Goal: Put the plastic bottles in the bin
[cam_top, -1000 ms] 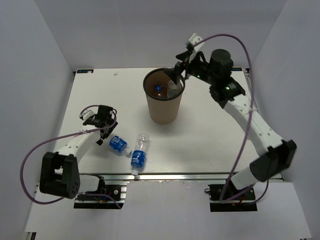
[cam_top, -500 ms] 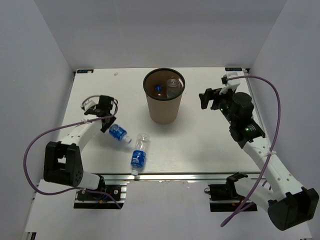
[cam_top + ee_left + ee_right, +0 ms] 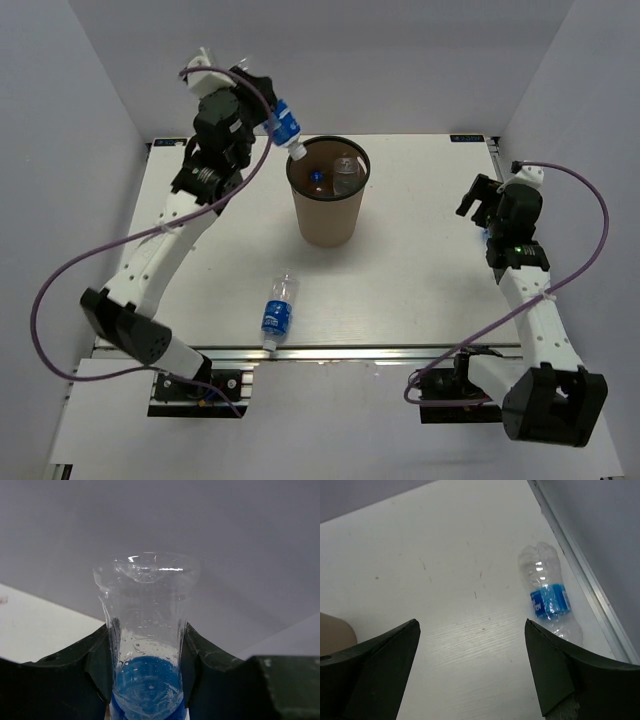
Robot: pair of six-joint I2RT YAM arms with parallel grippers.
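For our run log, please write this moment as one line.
left end effector: shut on held bottle, over bin rim | right end effector: open, near right-edge bottle | front bottle: lying on table

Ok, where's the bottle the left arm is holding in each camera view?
Top external: the held bottle is upper left of centre, tilted neck-down at the bin's black rim.
Left wrist: held bottle in the centre, clear base toward the camera, blue label clamped between the left fingers.
Right wrist: not in it.
Shared landmark: the dark left fingers gripping it, in the top and left wrist views.
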